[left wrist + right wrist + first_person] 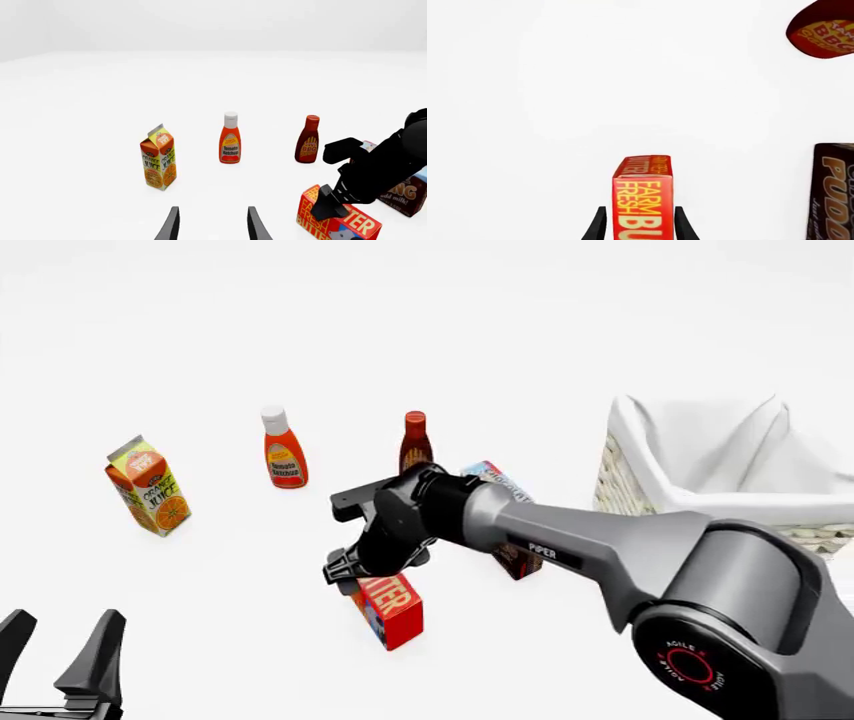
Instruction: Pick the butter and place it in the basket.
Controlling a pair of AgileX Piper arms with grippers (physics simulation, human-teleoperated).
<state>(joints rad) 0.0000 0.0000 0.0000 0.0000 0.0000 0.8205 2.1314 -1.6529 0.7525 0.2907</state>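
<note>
The butter (391, 608) is a red and orange box standing on the white table, left of centre; it also shows in the left wrist view (347, 222) and the right wrist view (642, 195). My right gripper (355, 578) is lowered over its top, open, one finger on each side with small gaps to the box. In its own view the right gripper (639, 222) straddles the box end. My left gripper (60, 640) is open and holds nothing at the near left corner. The wicker basket (627, 475) with white lining stands at the right.
An orange juice carton (147, 485) stands far left, with a ketchup bottle (283, 450) and a BBQ sauce bottle (415, 443) behind the butter. The chocolate pudding box (518, 562) sits just right of the butter, mostly hidden by my right arm.
</note>
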